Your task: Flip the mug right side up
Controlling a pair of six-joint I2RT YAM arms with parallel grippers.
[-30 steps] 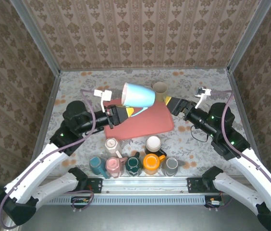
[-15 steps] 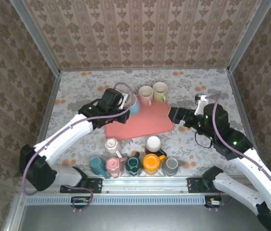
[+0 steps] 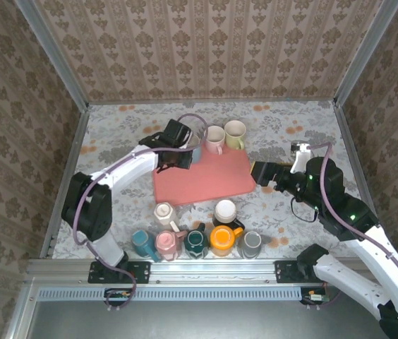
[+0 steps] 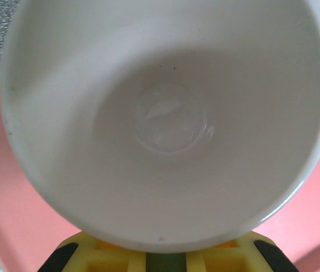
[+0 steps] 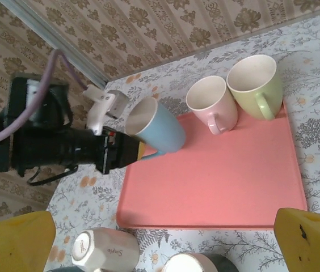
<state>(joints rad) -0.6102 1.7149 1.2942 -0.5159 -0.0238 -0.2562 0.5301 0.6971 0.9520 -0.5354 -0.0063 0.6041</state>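
Mid-flip: blue mug [image 5: 160, 133] tilted in grip, not yet stood up.
At far-left corner of tray [image 3: 206, 182], left gripper [image 3: 183, 155] is clamped on the mug, prob. at handle side; mouth angled up-left, base low, can't tell if it touches tray. Glossy ceramic, tapered, smooth white inside. Next calls for: finish roll til rim level, set base flat on matte pink plastic, then let go. Pink mug [image 3: 214, 138] and green mug [image 3: 235, 134] stand upright near. Right gripper [image 3: 260, 172] spread wide, empty, just off tray's right edge.
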